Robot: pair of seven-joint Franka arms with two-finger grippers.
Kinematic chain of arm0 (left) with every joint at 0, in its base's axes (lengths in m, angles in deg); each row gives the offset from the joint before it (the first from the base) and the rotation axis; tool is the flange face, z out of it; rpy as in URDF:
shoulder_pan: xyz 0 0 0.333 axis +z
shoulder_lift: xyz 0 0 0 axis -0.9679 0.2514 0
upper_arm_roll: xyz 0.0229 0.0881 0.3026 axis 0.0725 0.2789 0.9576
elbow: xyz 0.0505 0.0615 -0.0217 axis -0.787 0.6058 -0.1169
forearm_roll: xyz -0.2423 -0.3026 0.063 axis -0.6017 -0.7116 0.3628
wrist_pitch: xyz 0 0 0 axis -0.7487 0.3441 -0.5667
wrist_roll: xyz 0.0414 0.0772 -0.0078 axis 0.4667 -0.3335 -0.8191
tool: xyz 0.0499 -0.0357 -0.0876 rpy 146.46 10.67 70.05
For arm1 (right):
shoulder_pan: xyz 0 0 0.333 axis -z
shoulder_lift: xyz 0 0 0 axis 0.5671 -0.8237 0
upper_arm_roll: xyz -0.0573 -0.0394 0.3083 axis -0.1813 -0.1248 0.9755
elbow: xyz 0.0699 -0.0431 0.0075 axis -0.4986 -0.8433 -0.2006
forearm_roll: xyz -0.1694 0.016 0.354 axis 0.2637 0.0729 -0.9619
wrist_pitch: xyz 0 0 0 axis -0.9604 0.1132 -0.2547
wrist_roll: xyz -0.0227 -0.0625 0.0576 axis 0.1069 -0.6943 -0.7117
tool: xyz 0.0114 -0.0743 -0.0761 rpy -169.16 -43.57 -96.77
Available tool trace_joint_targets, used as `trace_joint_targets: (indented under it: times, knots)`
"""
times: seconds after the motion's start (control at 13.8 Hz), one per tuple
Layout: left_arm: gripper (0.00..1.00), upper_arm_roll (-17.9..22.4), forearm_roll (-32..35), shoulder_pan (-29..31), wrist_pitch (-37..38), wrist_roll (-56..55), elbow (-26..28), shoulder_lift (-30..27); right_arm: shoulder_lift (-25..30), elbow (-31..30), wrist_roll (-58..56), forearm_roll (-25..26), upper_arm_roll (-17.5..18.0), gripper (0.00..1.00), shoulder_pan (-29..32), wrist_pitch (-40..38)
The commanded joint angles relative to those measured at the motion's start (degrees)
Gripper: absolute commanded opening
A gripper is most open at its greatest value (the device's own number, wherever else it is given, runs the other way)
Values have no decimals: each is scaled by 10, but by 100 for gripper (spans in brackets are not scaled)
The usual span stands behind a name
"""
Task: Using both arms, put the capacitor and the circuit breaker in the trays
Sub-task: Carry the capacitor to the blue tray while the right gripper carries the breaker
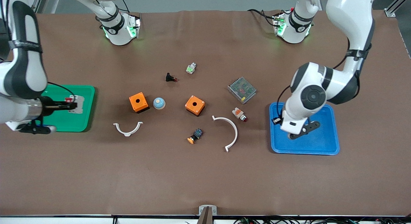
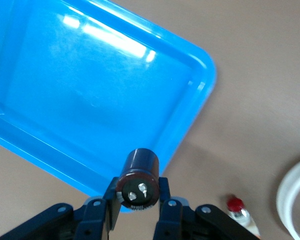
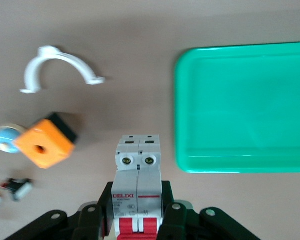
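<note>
My left gripper (image 1: pixel 276 120) is shut on the capacitor (image 2: pixel 140 177), a small dark cylinder with a pale-dotted end. It holds it in the air over the edge of the blue tray (image 1: pixel 321 143) that faces the table's middle. The tray also shows in the left wrist view (image 2: pixel 90 100). My right gripper (image 1: pixel 72 105) is shut on the circuit breaker (image 3: pixel 138 185), a white-grey block with red levers. It holds it over the inner edge of the green tray (image 1: pixel 64 124). The green tray also shows in the right wrist view (image 3: pixel 240 110).
Between the trays lie two orange boxes (image 1: pixel 138 102) (image 1: pixel 195 105), a blue dome (image 1: pixel 159 103), a black flared part (image 1: pixel 171 78), a metal mesh box (image 1: pixel 242 89), a white-and-orange red-capped part (image 1: pixel 239 114) and two white curved clamps (image 1: pixel 127 128) (image 1: pixel 229 131).
</note>
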Motion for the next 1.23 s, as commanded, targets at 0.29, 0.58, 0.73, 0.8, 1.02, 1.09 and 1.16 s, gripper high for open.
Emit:
trace_joint_targets:
  times: [0.29, 0.58, 0.73, 0.8, 1.02, 1.09, 1.16]
  knots:
    - [0, -7, 9, 70, -42, 6, 1, 69, 8, -92, -160, 44, 11, 27, 139, 142]
    - [1, -6, 9, 76, -61, 19, 1, 101, 15, -178, -177, 67, 11, 28, 169, 264]
    - [28, -5, 9, 76, -60, 30, 1, 102, 16, -200, -176, 67, 11, 28, 183, 299]
    - [65, -4, 13, 76, -59, 42, 0, 102, 14, -212, -176, 68, 11, 28, 184, 334]
    - [100, -5, 17, 90, -55, 80, -4, 91, 12, -262, -175, 68, 11, 28, 198, 418]
    - [100, -5, 17, 89, -51, 81, -6, 71, 12, -277, -174, 68, 11, 28, 199, 431]
    - [100, -8, 17, 89, -50, 82, -9, 49, 12, -288, -172, 68, 11, 28, 199, 447]
